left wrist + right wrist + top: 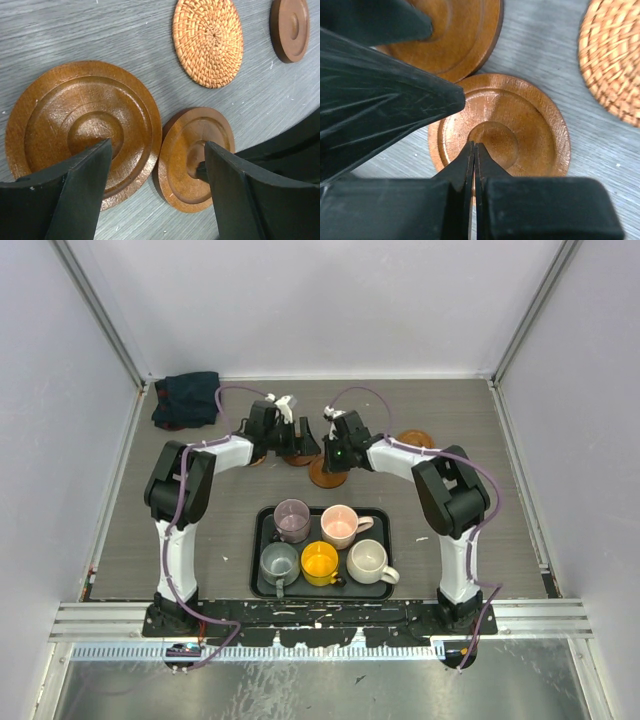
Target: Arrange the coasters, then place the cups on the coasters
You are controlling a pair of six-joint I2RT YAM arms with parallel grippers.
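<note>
Two rigid, light wooden pieces, large coaster (82, 130) and small coaster (192, 150), probably need rim pinches; left hand (157, 150) spread, right hand (474, 146) pressed together.

A tray (262, 540) sat near the table's (500, 520) near edge, midway along, with five cups (340, 527) in it: two behind, three in front. Behind the tray, toward the table's middle, coasters (318, 478) lay clustered, two touching; another coaster (415, 438) lay farther right. A cloth (187, 400) lay in the far left corner.

Wooden coaster (82, 131): looked glossy, smooth, varnished.
Woven coaster (207, 41): looked rough, matt wicker.
Counter (75, 35): looked matt, grained.
</note>
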